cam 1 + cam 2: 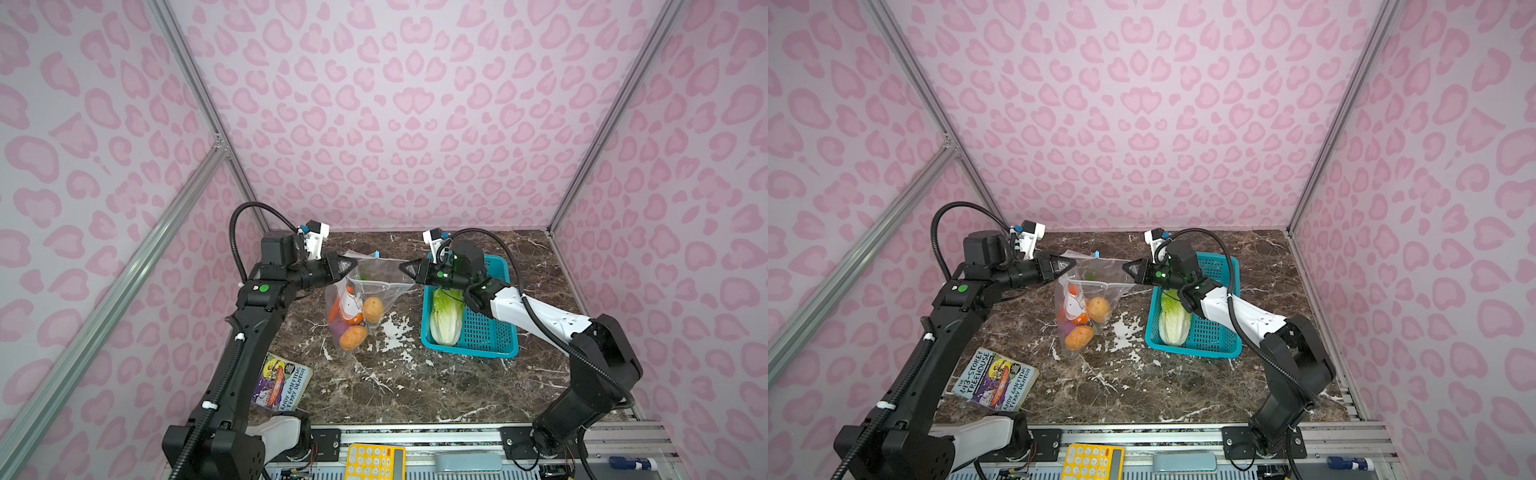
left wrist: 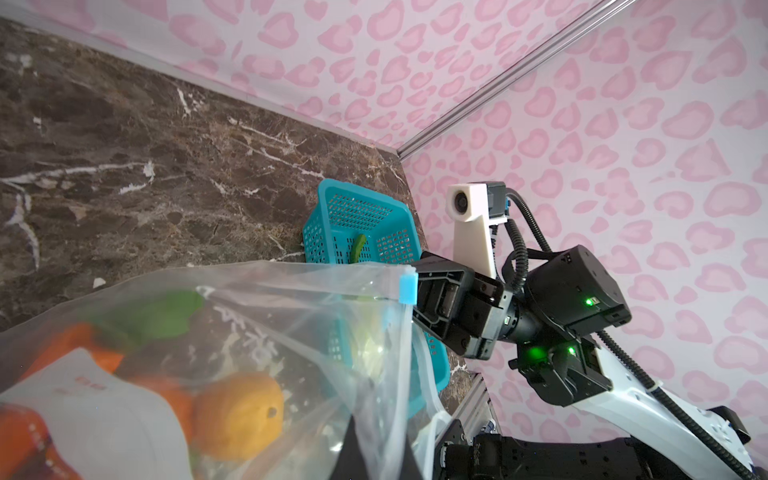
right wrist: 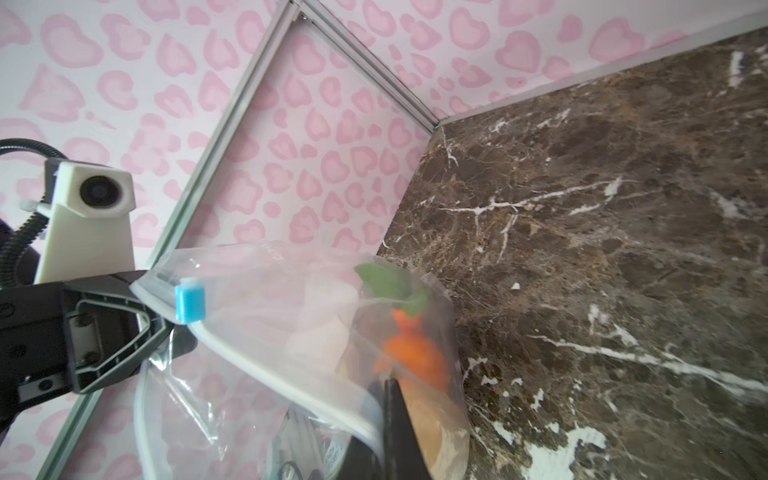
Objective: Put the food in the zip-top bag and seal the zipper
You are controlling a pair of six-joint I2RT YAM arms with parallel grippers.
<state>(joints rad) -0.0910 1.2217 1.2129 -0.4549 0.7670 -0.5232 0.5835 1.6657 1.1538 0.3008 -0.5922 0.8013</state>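
A: Hands?
B: Left hand [image 1: 352,264] and right hand [image 1: 403,266] each pinched tight on the zip-top bag [image 1: 376,286], at its mouth's 9 and 3 o'clock corners, above the desk [image 1: 415,386].
A: Food?
B: Orange pieces [image 1: 353,336] bagged. Cabbage [image 1: 445,318] in the teal basket [image 1: 490,332], 3 o'clock of the bag.

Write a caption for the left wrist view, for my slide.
The right gripper pinches the mouth edge of the clear zip-top bag holding toy vegetables; blue slider on its rim, teal basket behind.
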